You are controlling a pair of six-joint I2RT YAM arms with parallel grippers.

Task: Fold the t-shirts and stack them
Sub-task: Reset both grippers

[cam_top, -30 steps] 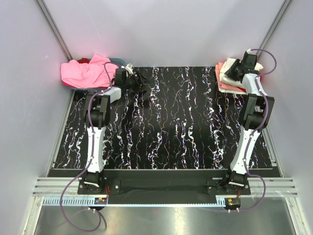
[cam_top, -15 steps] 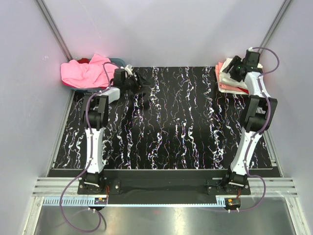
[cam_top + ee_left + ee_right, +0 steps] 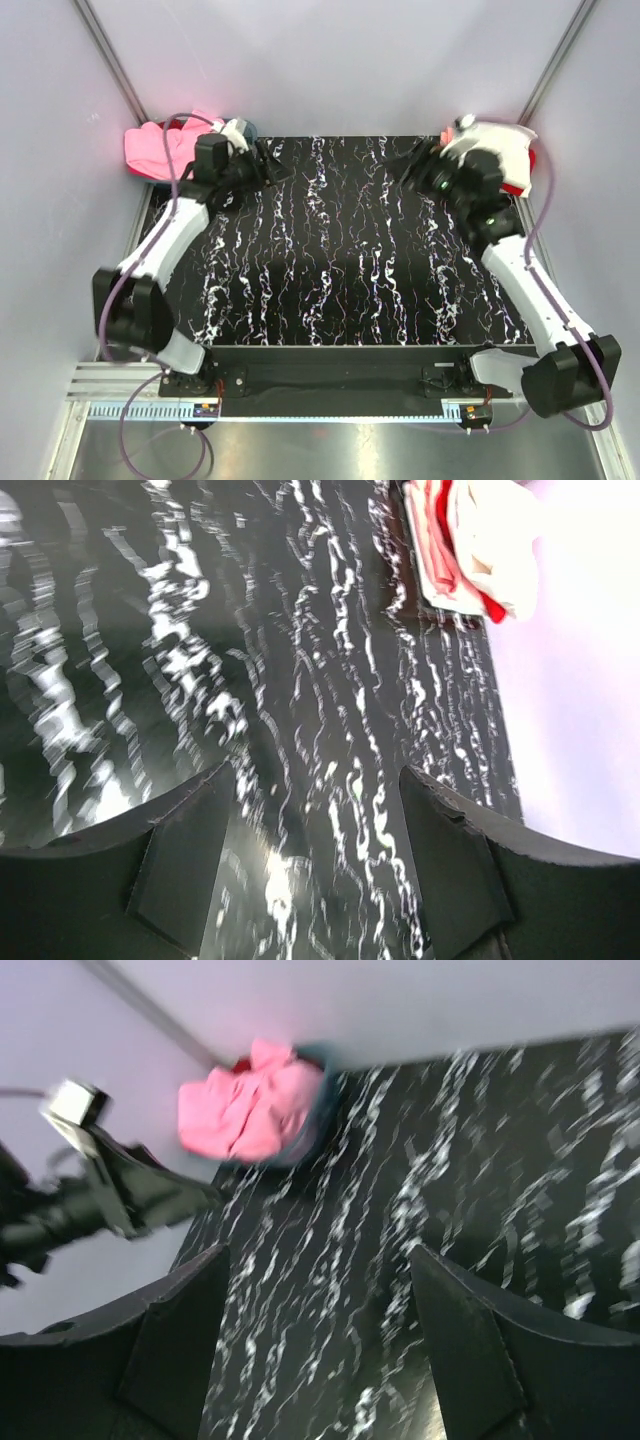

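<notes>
A crumpled pile of pink t-shirts [image 3: 150,148] lies at the back left corner; the right wrist view shows it too [image 3: 250,1110]. A folded stack of white and red t-shirts [image 3: 510,150] sits at the back right, partly behind my right arm, and shows in the left wrist view [image 3: 470,540]. My left gripper [image 3: 268,166] is open and empty over the table, right of the pink pile; its jaws [image 3: 315,860] stand wide apart. My right gripper [image 3: 413,166] is open and empty over the table, left of the folded stack; nothing lies between its fingers [image 3: 315,1340].
The black marbled table [image 3: 330,270] lies between grey side walls. A dark blue basket [image 3: 320,1085] holds the pink pile. My left arm [image 3: 90,1195] shows at the left of the right wrist view. Both grippers face each other across the table's back.
My right gripper has left the folded stack and swung left over the table. Both arms have changed from low, stretched-out poses to raised ones with the elbows out. The left gripper stays near the pink pile.
</notes>
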